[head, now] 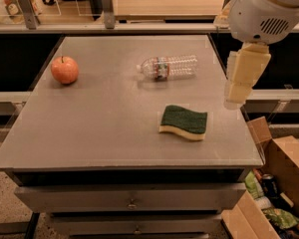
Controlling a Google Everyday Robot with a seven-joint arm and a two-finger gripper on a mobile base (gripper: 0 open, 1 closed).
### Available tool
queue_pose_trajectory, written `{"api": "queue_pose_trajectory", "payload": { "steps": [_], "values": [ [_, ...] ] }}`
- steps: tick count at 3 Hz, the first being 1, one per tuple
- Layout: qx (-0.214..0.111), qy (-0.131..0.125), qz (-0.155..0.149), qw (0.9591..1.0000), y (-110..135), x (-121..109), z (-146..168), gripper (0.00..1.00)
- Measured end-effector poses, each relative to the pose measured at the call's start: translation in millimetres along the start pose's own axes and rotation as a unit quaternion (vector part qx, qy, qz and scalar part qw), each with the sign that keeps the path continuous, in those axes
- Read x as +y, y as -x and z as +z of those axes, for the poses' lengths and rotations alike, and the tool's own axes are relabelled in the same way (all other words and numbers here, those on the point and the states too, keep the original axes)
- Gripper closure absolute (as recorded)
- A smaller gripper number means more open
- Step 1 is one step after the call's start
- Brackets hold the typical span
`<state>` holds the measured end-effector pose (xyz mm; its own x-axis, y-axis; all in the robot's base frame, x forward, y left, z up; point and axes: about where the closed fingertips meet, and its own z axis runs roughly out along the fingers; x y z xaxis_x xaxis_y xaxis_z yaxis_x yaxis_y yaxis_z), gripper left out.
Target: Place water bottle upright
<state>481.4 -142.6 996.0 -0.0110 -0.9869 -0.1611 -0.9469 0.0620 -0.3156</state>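
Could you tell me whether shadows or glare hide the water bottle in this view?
Camera view: soft, even light, no glare on the table; the water bottle, lying on its side, shows plainly with a faint shadow beside it; the gripper hangs brightly lit at the table's right edge.

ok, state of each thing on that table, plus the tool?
water bottle: lying on its side, cap on, cap end pointing left
apple: sitting stem up
sponge: lying flat, green side up
tool: hanging over the right edge of the table, apart from the bottle
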Motion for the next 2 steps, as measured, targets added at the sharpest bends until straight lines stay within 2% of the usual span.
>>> {"api": "queue_pose_trajectory", "payload": {
  "steps": [1, 2],
  "values": [
    [0.01, -0.001, -0.003, 0.9999, 4, -8, 8, 0.0],
    [0.018, 0.01, -0.029, 0.9994, 15, -29, 24, 0.0]
  ]
}}
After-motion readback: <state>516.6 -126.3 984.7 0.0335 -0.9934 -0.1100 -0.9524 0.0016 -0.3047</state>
